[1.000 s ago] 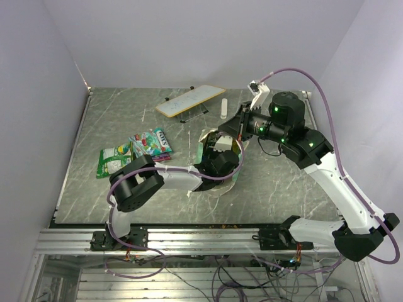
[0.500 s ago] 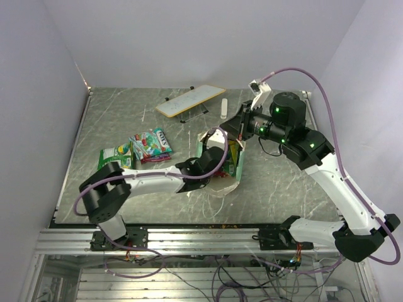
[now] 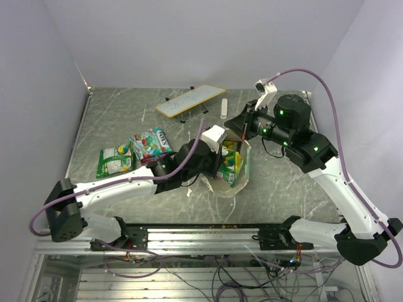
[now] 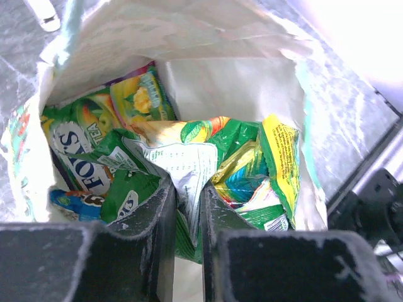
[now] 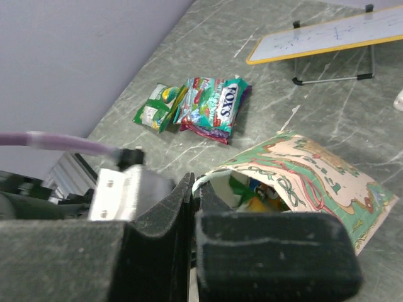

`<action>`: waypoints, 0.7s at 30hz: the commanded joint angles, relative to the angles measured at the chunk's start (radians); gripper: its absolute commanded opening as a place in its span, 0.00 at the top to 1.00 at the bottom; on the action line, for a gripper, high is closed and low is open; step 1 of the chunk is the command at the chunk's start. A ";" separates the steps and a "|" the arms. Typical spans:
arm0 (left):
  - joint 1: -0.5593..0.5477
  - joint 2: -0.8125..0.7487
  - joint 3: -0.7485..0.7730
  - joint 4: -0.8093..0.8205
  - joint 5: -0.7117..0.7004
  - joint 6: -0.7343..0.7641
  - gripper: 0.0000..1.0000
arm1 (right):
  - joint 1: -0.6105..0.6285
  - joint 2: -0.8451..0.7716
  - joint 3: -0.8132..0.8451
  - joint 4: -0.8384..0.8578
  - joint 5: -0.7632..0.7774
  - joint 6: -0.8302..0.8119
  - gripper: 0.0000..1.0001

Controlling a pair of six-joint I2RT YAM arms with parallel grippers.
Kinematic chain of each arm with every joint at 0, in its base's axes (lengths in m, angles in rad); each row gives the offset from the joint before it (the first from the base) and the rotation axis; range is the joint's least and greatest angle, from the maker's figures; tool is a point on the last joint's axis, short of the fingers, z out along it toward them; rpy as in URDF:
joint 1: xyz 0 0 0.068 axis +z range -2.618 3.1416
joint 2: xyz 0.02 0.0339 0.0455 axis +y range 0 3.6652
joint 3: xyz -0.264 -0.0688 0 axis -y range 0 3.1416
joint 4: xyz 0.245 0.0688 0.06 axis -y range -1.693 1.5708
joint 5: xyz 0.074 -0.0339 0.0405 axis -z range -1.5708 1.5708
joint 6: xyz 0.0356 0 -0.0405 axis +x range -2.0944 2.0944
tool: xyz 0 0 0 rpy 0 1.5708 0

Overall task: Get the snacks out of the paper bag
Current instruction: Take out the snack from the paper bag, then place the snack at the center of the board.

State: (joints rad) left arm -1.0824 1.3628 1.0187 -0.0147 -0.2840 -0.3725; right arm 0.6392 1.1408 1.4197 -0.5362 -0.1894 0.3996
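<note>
**left gripper pinching a packet inside the paper bag**

we see the paper bag (image 3: pixel 243 171) tilted near the middle of the table (image 3: pixel 119 119), its mouth turned toward the left arm. the left gripper (image 4: pixel 187 195) reaches into that mouth, jaws narrowed onto a crinkled green-and-white packet (image 4: pixel 189 160) — the foil is squeezed between the two fingers. beside it in the bag lies a green fox's packet (image 4: pixel 94 173) on one side, with more behind them against the cream lining. the right gripper (image 5: pixel 194 189) stands at the bag's upper rim, jaws nearly together, with the white cord handle (image 5: pixel 200 182) emerging from between them — it appears clamped on the rim there. three snacks lie outside on the table, well to the left of the bag: a green packet (image 3: pixel 115 160) and, touching it, a teal fox's packet on top of a red-pink packet (image 3: pixel 151 143). a white board (image 3: pixel 190 100) on black legs and a small white oblong (image 3: pixel 223 108) sit toward the far side.
</note>
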 commanded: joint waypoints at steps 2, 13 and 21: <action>0.007 -0.162 0.103 -0.148 0.172 0.085 0.93 | 0.004 -0.044 -0.004 0.048 0.067 -0.037 1.00; 0.010 -0.287 0.528 -0.600 0.036 0.169 0.93 | 0.003 -0.068 -0.035 0.073 0.127 -0.058 1.00; 0.073 -0.125 0.814 -0.834 -0.445 0.140 0.93 | 0.003 -0.033 -0.009 0.094 0.067 -0.058 1.00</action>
State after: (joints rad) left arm -1.0672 1.1431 1.7557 -0.6758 -0.4515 -0.2272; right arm 0.6392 1.1015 1.3834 -0.5198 -0.0895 0.3576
